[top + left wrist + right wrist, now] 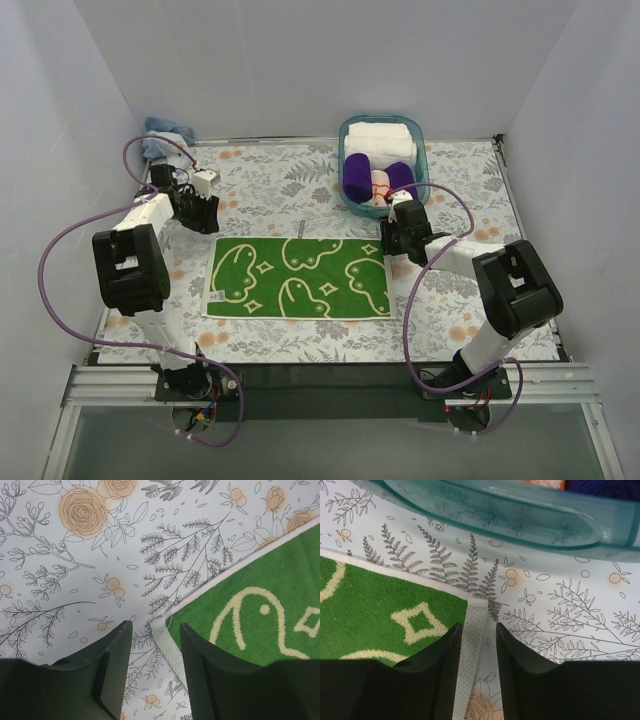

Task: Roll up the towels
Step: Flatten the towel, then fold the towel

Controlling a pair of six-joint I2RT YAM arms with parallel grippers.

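Observation:
A green towel [298,277] with pale yellow swirl marks lies flat and spread out on the flowered tablecloth. A light blue towel [165,135] lies bunched at the far left corner. My left gripper [205,212] is open at the green towel's far left corner. In the left wrist view the gripper [156,630] has the towel's [270,595] dotted white edge between its fingers. My right gripper [397,240] is open at the far right corner. In the right wrist view the gripper [479,630] straddles the towel's [380,605] dotted edge strip.
A teal plastic basket [345,135] stands at the back right, just beyond my right gripper, holding white folded towels [380,135] and purple rolls [358,172]. Its rim [520,515] fills the top of the right wrist view. White walls enclose the table.

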